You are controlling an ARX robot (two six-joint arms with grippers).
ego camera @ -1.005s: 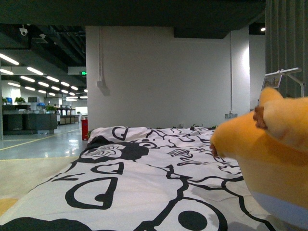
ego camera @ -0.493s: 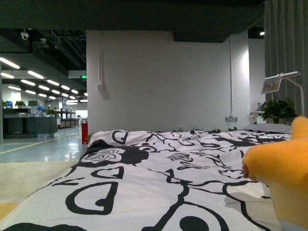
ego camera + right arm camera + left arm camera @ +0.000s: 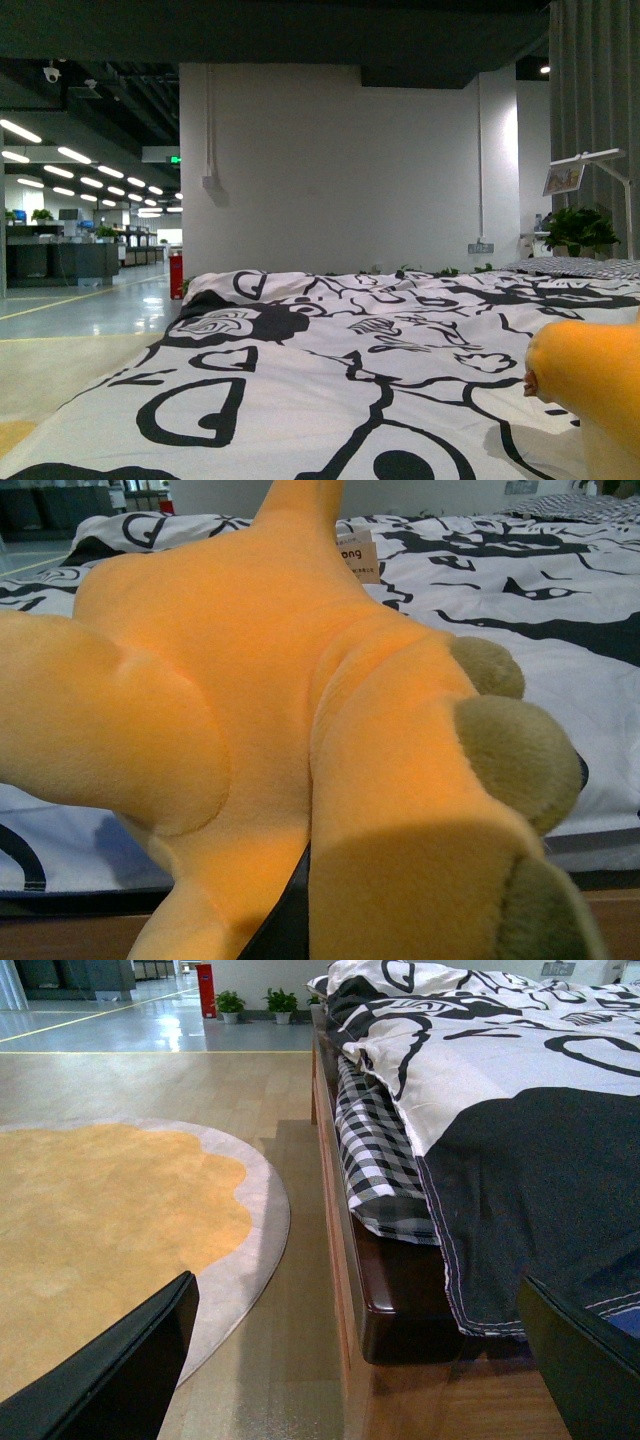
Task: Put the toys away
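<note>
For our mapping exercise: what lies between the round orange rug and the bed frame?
Only bare wooden floor, shown in the left wrist view.

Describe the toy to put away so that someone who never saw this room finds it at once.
Start from the wide bed, whose white cover is printed with bold black cartoon outlines. At its near right side is a soft orange-yellow plush toy. It is the only bright, plain-coloured thing there, with olive-brown tips on its limbs and a small paper tag.
</note>
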